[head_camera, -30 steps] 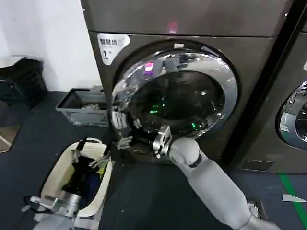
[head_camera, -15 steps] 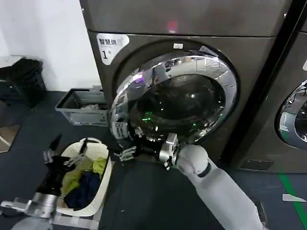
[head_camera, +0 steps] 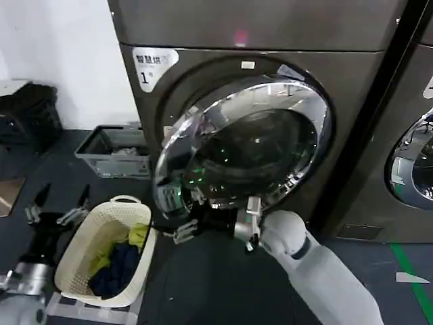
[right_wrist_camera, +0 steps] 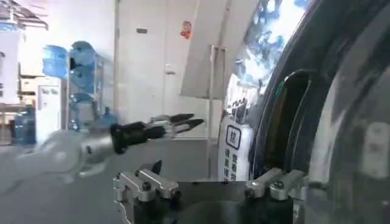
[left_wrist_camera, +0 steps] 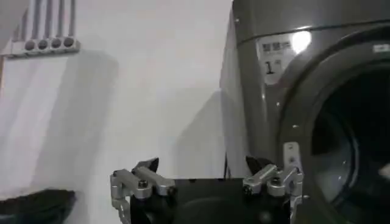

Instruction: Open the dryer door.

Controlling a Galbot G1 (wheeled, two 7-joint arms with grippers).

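The dryer door (head_camera: pixel 247 145), chrome-rimmed with a dark domed glass, stands partly open on the bronze-grey machine marked "1" (head_camera: pixel 150 64); its left edge is swung out toward me. My right gripper (head_camera: pixel 186 222) reaches under the door's lower left edge, open, with one finger close against the rim. In the right wrist view the shiny rim (right_wrist_camera: pixel 277 42) rises right beside that gripper (right_wrist_camera: pixel 213 176). My left gripper (head_camera: pixel 59 203) hovers open at the lower left, beside the basket. The left wrist view shows that gripper (left_wrist_camera: pixel 204 167) open, facing the white wall, with the machine (left_wrist_camera: pixel 256 91) and its dark opening (left_wrist_camera: pixel 359 134) to the right.
A cream laundry basket (head_camera: pixel 74 267) with clothes sits on the dark floor left of the door. A grey crate (head_camera: pixel 111 152) stands against the white wall, a black bag (head_camera: pixel 27 115) farther left. A neighbouring machine's round door (head_camera: pixel 413 169) is at the right.
The door has swung further out, with the right gripper following its lower left edge toward me. The left gripper has moved left, off the basket.
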